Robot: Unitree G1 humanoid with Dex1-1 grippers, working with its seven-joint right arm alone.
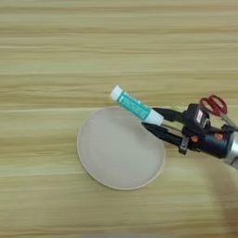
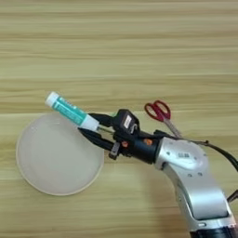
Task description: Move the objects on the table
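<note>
**Tube in the pincer over the plate's rim**

The desk [image 1: 56, 42] fills the view. On it lies the plate [image 1: 116, 153], bare, near centre. The arm [image 2: 195, 186] enters from five o'clock. Its pincer [image 2: 93, 128] is closed on the lower end of the tube [image 1: 135, 106], which slants across the plate's rim at one o'clock, cap toward eleven o'clock. The scissors [image 2: 160, 114] lie on the desk at three o'clock of the plate, untouched. Judging by this, the tube is mid-move and not yet set down; the scissors remain.
</note>
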